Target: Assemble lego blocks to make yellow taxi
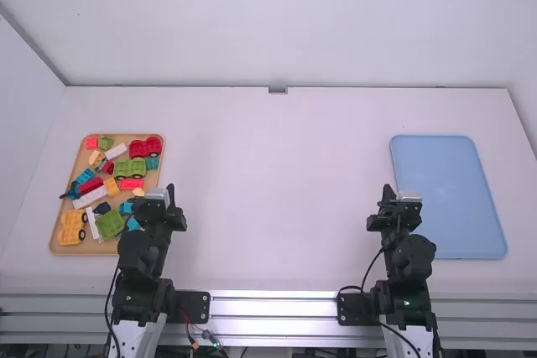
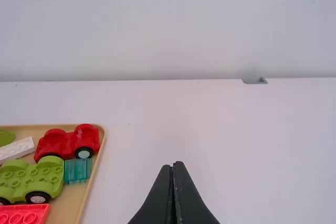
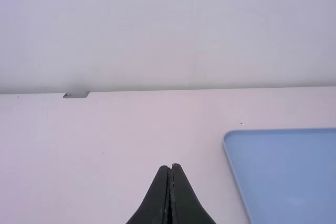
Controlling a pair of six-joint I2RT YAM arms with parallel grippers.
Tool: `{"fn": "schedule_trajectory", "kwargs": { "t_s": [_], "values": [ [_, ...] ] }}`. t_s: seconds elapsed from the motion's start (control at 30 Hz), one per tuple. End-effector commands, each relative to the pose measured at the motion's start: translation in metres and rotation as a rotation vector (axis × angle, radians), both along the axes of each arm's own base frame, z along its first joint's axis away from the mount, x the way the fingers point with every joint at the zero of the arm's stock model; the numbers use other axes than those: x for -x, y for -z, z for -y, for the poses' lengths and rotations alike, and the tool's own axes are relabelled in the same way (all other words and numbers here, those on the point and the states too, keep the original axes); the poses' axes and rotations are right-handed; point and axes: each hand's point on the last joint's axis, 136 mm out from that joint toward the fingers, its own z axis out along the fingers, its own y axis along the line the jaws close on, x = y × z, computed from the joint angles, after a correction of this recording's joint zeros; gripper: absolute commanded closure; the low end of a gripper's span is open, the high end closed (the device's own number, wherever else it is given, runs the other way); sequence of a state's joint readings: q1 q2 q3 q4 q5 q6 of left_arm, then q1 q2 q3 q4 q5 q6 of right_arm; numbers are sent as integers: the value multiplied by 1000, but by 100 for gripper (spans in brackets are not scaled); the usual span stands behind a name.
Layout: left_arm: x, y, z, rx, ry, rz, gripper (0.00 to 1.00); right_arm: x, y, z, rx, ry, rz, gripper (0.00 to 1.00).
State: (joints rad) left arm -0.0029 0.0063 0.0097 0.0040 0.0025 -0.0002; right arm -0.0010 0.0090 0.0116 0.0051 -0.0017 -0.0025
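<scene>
My left gripper point(image 1: 171, 194) is held over the table just right of the tan tray point(image 1: 53, 241); in the left wrist view the left gripper point(image 2: 173, 165) is shut on nothing. Near the blue tray's left side is my right gripper point(image 1: 388, 193), and in the right wrist view the right gripper point(image 3: 170, 167) is also shut and holds nothing. The tan tray carries loose blocks, among them a yellow wheeled base point(image 1: 70, 232) at its near left corner, a yellow block point(image 1: 111, 187) in the middle and a yellow block point(image 1: 96, 158) farther back.
Red wheeled base point(image 1: 144, 147), green wheeled base point(image 1: 129, 168), white brick point(image 1: 90, 198) and several other coloured blocks share the tan tray. A blue tray point(image 1: 449, 199) with nothing on it lies at the right. A wall point(image 1: 285, 23) rises behind the white table point(image 1: 277, 199).
</scene>
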Motion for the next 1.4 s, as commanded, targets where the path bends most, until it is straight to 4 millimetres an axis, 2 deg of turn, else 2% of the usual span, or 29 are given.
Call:
{"fn": "schedule_trajectory", "kwargs": {
  "t_s": [0.0, 0.4, 0.77, 1.1, 1.37],
  "values": [
    [0, 0, 0, 0, 0, 0, 100, 0, 0, 0, 0, -1, -1, 99],
    [0, -7, -5, -9, -29, -26, 93, -1, -8, -3, 12, -15, -21, 93],
    [-3, -25, -27, -36, -115, -127, 79, -8, -30, -10, 36, -56, -91, 79],
    [-9, -38, -83, -39, -320, -279, 61, -29, -58, -24, 74, -129, -152, 60],
    [-9, -39, -130, -46, -471, -447, 45, -56, -80, -36, 103, -183, -189, 44]
  ]
}}
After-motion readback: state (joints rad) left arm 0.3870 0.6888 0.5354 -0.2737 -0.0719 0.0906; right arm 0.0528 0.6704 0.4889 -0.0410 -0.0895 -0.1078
